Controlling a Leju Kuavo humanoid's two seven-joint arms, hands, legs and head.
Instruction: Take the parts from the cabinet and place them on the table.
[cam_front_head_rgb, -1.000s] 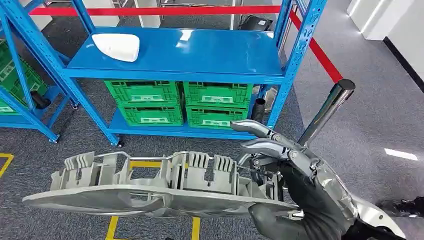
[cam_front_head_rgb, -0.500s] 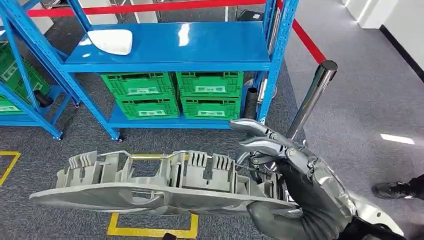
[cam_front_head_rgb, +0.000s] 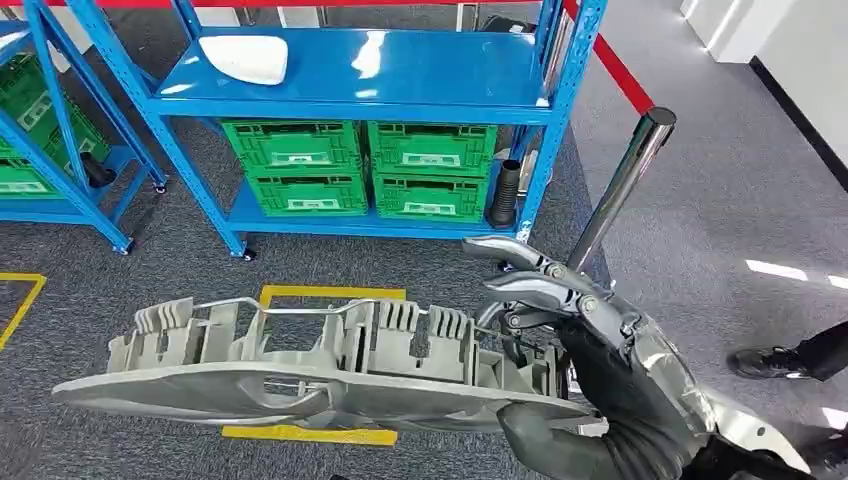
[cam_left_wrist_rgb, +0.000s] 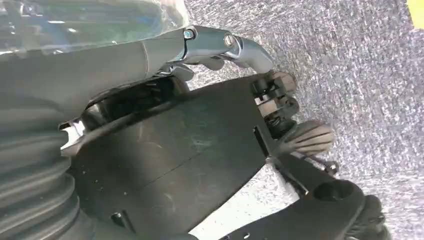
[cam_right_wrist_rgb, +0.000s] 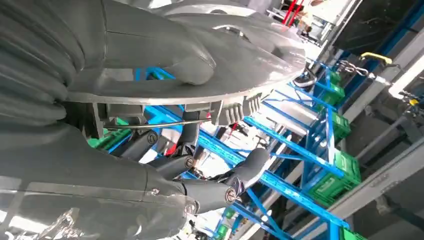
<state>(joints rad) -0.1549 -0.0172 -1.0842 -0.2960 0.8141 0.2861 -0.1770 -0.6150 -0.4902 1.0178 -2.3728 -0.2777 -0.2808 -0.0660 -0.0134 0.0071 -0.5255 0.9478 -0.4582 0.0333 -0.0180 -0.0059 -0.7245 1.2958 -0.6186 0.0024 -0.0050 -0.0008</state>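
Head view: the right hand (cam_front_head_rgb: 575, 370) is seen low on the robot's right, its thumb under and its fingers (cam_front_head_rgb: 520, 290) over the near end of a long grey moulded part (cam_front_head_rgb: 300, 370). The part is held roughly level and reaches away from the hand across the robot's front, above the carpet and a yellow floor marking (cam_front_head_rgb: 320, 432). Beyond the fingers stands the blue rack (cam_front_head_rgb: 370, 75), with a white piece (cam_front_head_rgb: 245, 57) left on its shelf and green crates (cam_front_head_rgb: 360, 165) below. A chrome post (cam_front_head_rgb: 625, 185) with a red barrier tape rises just beyond the hand, and a person's shoe (cam_front_head_rgb: 755, 362) is seen further to the robot's right. The carry step is judged to be in hand: the part is off the rack and no table is seen.

Left wrist view: the left hand (cam_left_wrist_rgb: 165, 55) is seen over grey carpet, with dark parts of the robot's own body beneath it. Nothing is seen in it; how far its fingers are spread cannot be told.

Right wrist view: the thumb (cam_right_wrist_rgb: 165, 47) is pressed on the broad face of the part (cam_right_wrist_rgb: 240, 60), with the darker fingers (cam_right_wrist_rgb: 250, 167) curled round its ribbed side.

For the next move, a turn toward the table is called for, with the long free end kept away from the post and the rack, and the grip kept firm against sagging.
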